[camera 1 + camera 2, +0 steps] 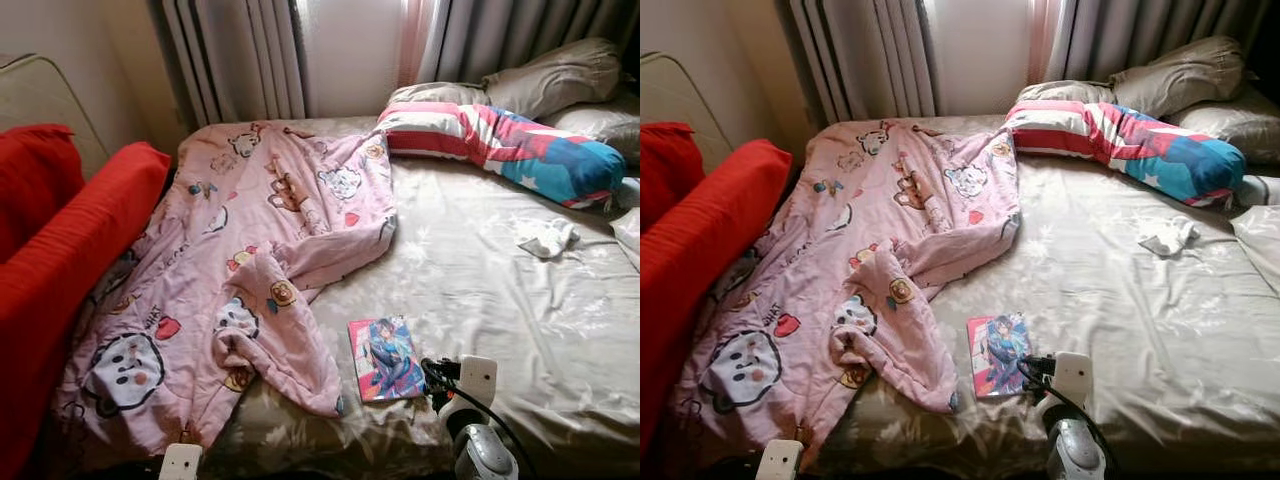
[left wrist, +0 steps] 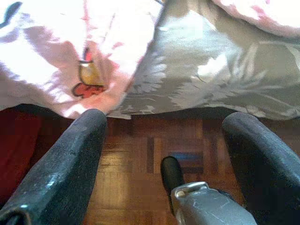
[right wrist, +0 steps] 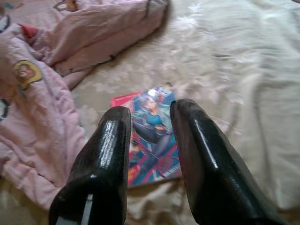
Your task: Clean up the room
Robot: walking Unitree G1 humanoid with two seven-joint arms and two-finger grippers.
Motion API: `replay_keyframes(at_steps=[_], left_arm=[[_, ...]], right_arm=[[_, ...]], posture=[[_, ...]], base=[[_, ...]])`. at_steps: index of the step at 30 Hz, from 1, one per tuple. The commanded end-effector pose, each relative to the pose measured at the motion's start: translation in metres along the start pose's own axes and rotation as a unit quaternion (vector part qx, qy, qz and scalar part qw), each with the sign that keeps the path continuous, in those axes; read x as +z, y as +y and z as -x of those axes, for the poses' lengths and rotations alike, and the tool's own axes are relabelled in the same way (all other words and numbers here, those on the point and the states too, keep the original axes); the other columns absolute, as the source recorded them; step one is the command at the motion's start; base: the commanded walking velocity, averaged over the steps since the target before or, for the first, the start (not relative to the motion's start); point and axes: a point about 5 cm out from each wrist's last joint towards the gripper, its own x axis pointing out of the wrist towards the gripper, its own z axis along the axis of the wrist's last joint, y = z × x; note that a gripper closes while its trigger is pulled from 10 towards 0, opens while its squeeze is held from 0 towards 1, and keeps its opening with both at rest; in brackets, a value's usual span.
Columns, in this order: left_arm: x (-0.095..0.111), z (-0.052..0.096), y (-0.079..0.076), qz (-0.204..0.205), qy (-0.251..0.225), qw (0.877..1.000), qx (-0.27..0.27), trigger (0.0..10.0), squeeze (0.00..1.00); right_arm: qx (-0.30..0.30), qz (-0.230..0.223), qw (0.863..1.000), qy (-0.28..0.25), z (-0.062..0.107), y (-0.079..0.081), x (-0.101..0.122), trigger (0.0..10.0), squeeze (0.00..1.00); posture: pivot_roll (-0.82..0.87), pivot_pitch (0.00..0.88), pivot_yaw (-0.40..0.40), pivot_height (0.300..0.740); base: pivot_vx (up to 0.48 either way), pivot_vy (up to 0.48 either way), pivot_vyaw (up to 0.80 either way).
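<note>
A book with a colourful cartoon cover [image 1: 385,358] lies flat on the beige bed sheet [image 1: 480,290] near the front edge. My right gripper [image 3: 150,110] hovers just above and beside it, at the book's right edge [image 1: 433,373]. Its fingers [image 3: 110,140] stand a little apart with nothing between them. A rumpled pink cartoon blanket [image 1: 240,270] covers the bed's left half. My left gripper [image 2: 166,119] hangs open low at the bed's front left corner, over the wooden floor [image 2: 140,164]. A small white crumpled cloth [image 1: 545,237] lies on the sheet at the right.
Red cushions [image 1: 70,250] press against the bed's left side. A striped red, white and blue pillow [image 1: 510,145] and beige pillows [image 1: 550,75] lie at the head. Grey curtains [image 1: 240,55] hang behind.
</note>
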Motion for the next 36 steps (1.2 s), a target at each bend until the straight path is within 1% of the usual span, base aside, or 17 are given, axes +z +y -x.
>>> replay_keyframes(at_steps=[1,12,19,24,32,36], left_arm=[[-0.0091,0.0055,0.0064,0.004,0.014,1.0,0.008,10.0,0.0],[-0.0066,0.0043,0.0049,0.001,0.008,1.0,0.007,10.0,0.0],[-0.005,0.0042,0.0061,-0.002,0.002,1.0,0.012,10.0,0.0],[-0.0037,0.0041,0.0066,-0.001,-0.003,1.0,0.013,10.0,0.0],[0.0004,0.0022,0.0028,-0.001,-0.014,1.0,0.01,10.0,0.0],[0.0004,0.0022,0.0018,-0.001,-0.016,1.0,0.009,10.0,0.0]], right_arm=[[0.003,-0.002,1.0,0.002,0.0006,0.0041,-0.0023,10.0,0.0],[0.004,-0.002,1.0,0.004,0.0002,0.0049,-0.0026,10.0,0.0],[0.005,-0.001,1.0,0.004,0.0001,0.0057,-0.0027,10.0,0.0],[0.013,-0.001,1.0,-0.007,0.0003,0.0075,-0.0005,10.0,0.0],[0.027,0.004,1.0,-0.004,0.0006,0.0129,-0.0025,10.0,0.0],[0.033,0.016,0.999,-0.001,0.0008,0.0136,-0.0029,10.0,0.0]], posture=[[0.03,0.171,0.043,0.74],[0.03,0.184,0.042,0.74],[0.03,0.185,0.043,0.74],[0.03,0.185,0.043,0.74],[0.02,0.178,0.041,0.74],[0.02,0.173,0.038,0.74]], base=[[0.292,0.0,0.0],[0.291,0.0,0.0],[0.0,0.0,0.0],[0.0,0.0,0.0],[0.0,0.0,0.0],[0.0,0.0,0.0]])
